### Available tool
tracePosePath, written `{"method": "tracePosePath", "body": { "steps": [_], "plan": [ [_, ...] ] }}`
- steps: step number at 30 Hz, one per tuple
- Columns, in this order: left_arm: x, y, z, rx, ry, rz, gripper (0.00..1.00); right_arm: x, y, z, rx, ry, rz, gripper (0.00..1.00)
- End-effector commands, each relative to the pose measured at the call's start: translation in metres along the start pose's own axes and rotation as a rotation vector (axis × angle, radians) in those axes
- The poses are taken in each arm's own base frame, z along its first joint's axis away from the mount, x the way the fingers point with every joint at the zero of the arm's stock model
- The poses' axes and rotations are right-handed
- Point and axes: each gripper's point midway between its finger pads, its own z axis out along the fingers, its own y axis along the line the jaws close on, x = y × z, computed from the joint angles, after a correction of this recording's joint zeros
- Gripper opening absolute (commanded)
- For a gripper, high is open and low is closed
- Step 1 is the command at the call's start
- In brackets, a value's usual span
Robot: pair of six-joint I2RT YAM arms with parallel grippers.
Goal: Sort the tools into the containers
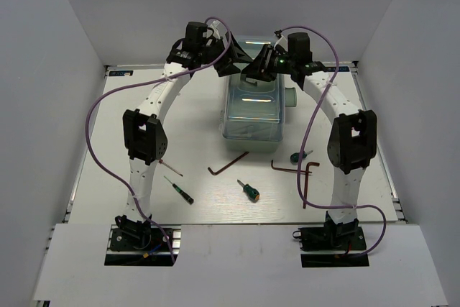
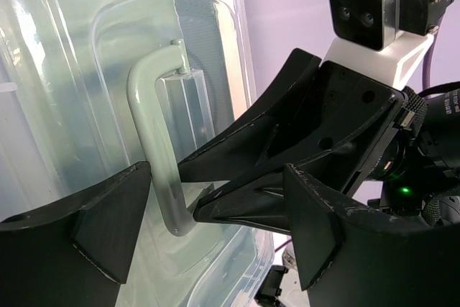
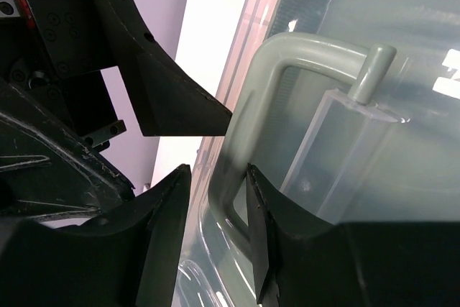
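Now the handle sits between the right tool (fingers apart).

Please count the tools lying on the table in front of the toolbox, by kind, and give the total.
Screwdrivers: 3
Hex keys: 2 (the right one may be two overlapping)
Thin tool beside the left arm, kind unclear: 1
Total: 6

A white table stood inside pale walls, with a white board along the table's near edge.
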Motion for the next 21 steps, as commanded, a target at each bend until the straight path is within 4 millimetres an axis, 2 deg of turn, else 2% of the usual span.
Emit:
{"method": "tracePosePath", "body": {
  "steps": [1,11,18,21],
  "plan": [
    [0.02,0.025,0.011,-0.07,0.059,-0.036,0.85,0.002,0.062,-0.021,-0.152,0.008,-0.078,0.42],
    [0.022,0.028,0.012,-0.075,0.064,-0.041,0.85,-0.001,0.066,-0.024,-0.169,-0.002,-0.071,0.42],
    [0.025,0.014,0.015,-0.018,0.079,-0.034,0.85,0.001,0.071,-0.023,-0.186,0.005,-0.055,0.42],
    [0.025,0.014,0.015,-0.018,0.079,-0.034,0.85,0.001,0.071,-0.022,-0.194,0.006,-0.048,0.42]
  ]
}}
